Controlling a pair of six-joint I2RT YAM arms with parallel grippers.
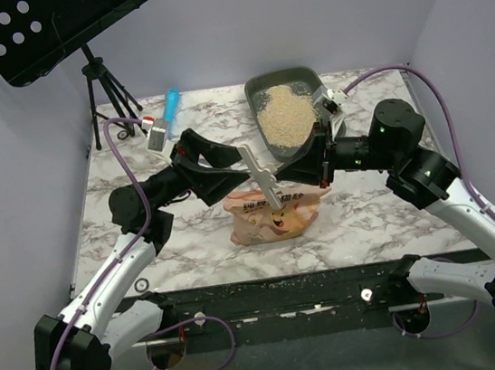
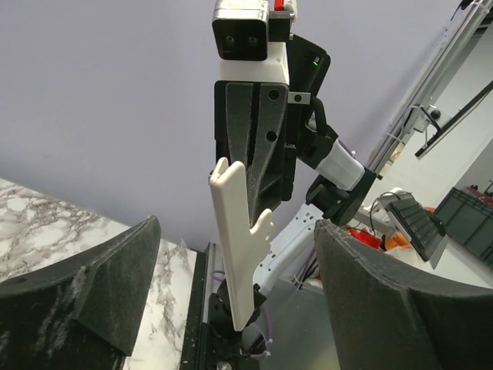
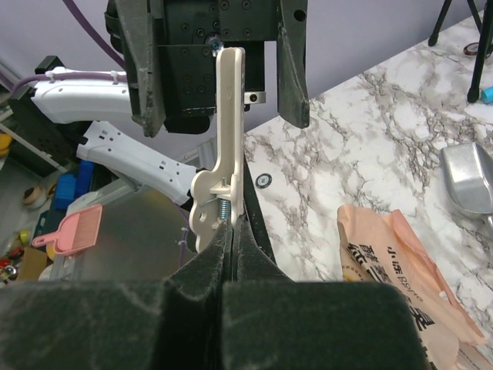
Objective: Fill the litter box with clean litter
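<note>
- The litter box (image 1: 288, 76) lies flat on the far part of the desk (image 1: 370, 214), a little right of the middle, open side up.
- Its long axis runs from far to near. Its near end passes behind the right arm.
- The litter (image 1: 284, 114) is a pale, sandy heap inside the box. The heap is stretched along the same far-to-near line and leaves the far rim bare.
- The right hand (image 3: 231, 235) is closed on the sprung end of a white plastic clip (image 1: 260, 172). Its fingers are pressed together around that end.
- From above, the clip runs from far-left to near-right and hangs over the top edge of the orange bag (image 1: 270, 220).
- The left hand (image 2: 237, 227) is spread wide. One finger stands on each side of the clip's free end, and neither touches it.
- The two hands face each other across the clip, near the middle of the desk and just on the near side of the box.
- The bag lies on the desk on the near side of the hands.
- A blue tool lies at the far left, well apart from the box.
</note>
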